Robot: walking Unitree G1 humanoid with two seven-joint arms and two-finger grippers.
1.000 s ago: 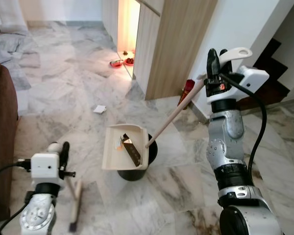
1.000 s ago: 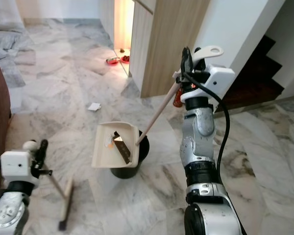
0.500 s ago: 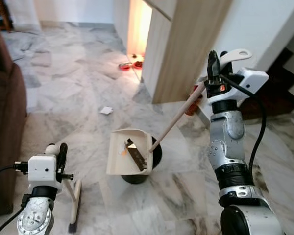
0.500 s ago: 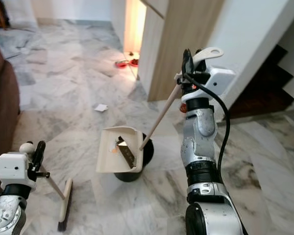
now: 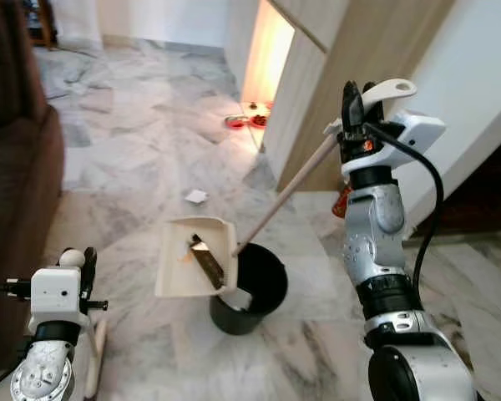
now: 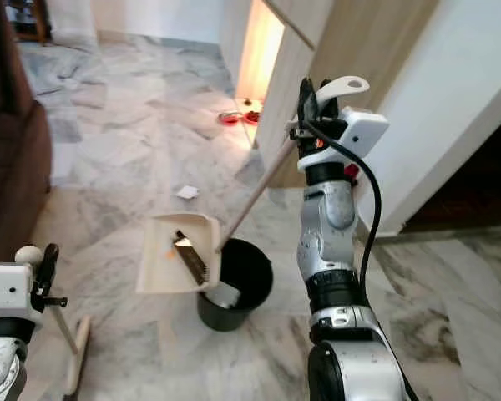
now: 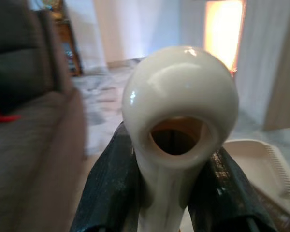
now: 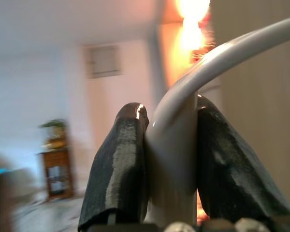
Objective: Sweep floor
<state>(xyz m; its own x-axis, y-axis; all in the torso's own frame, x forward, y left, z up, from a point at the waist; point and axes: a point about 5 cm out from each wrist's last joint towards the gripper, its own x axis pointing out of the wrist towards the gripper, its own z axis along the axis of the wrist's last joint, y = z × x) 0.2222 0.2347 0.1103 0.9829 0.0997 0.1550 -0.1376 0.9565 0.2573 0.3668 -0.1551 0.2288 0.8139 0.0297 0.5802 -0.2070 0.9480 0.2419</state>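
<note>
My right gripper (image 5: pixel 351 93) is raised at head height and shut on the long pale handle (image 8: pixel 171 145) of a cream dustpan (image 5: pixel 184 271). The pan hangs tilted over the left rim of a black bin (image 5: pixel 255 291), with a dark comb strip and a small orange scrap in it. Low at the left, my left gripper (image 5: pixel 82 269) is shut on the round-knobbed broom handle (image 7: pixel 176 111). The broom head (image 6: pixel 75 366) rests on the marble floor beneath it.
A crumpled white paper (image 5: pixel 196 196) lies on the floor beyond the bin. A brown sofa (image 5: pixel 17 175) stands close on the left. A wooden cabinet (image 5: pixel 317 75) and a white wall (image 5: pixel 476 92) close off the right, with red pet bowls (image 5: pixel 244 122) by the lit opening.
The whole view has shifted as the camera moved. The bin's open mouth now shows more to the right of the dustpan. Both grippers keep their hold.
</note>
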